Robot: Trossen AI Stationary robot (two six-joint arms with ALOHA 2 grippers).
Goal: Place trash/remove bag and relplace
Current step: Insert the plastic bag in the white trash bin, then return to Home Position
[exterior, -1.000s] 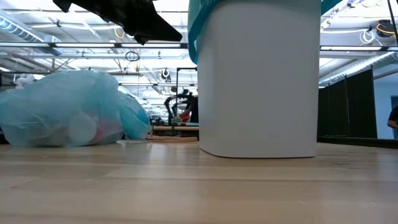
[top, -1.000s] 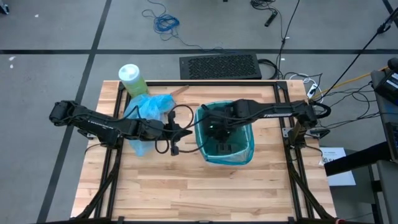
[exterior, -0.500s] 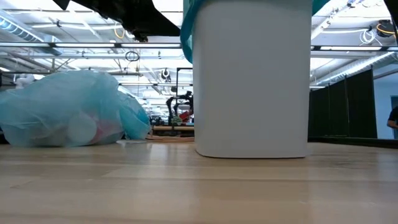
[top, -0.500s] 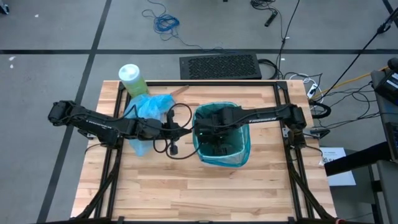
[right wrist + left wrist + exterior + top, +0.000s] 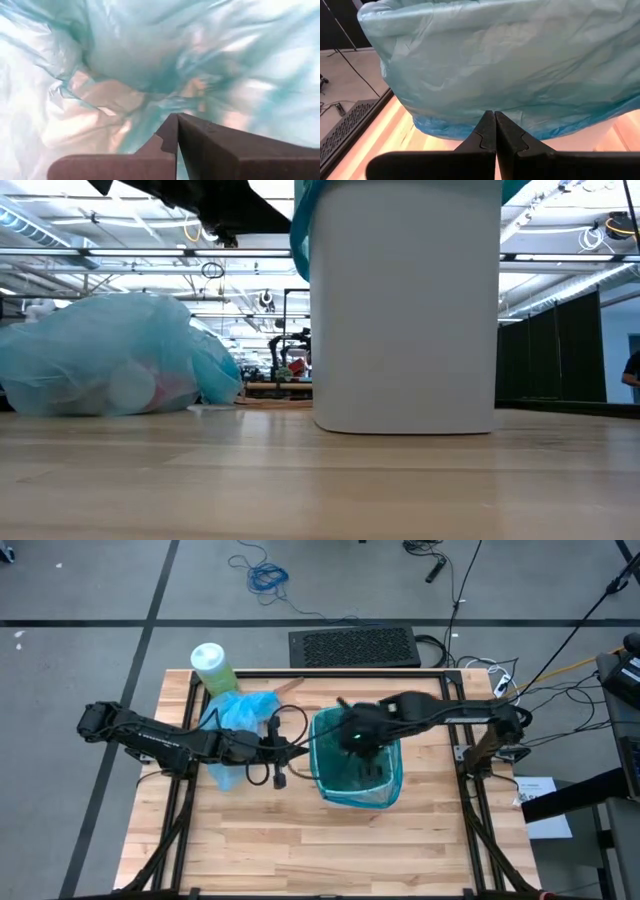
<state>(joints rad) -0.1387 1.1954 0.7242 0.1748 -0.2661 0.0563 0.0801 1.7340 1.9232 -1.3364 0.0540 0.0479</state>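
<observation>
Since a moment ago the right arm has drawn back a little: its elbow now sits farther out over the table's right edge, while the white wastebasket [image 5: 362, 762] stands where it settled after its small slide toward the left arm. Seen from above, the right gripper [image 5: 352, 737] hangs just over the mouth of the basket, over the middle of the opening, fingers [image 5: 200, 145] pressed together with nothing pinched between them; from its own wrist camera all that lies ahead is crinkled plastic. That plastic is the teal-green liner [image 5: 385, 792] dressed into the basket, its edge folded out over the rim, which the low view catches at the top left of the white wall [image 5: 298, 225].

The left gripper [image 5: 303, 749] reaches in from the left and sits just beside the basket's left rim, likewise clamped shut and empty, its closed tips [image 5: 494, 131] right up against the turned-over liner [image 5: 510, 65].

Well off to the left, behind the left arm, the sky-blue bag [image 5: 236, 710] lies bunched on the wooden table [image 5: 300, 850], full and lumpy at table height [image 5: 105, 358], with pale and pinkish shapes showing through its skin. Just behind it stands a green bottle [image 5: 211, 667] with a white cap.
</observation>
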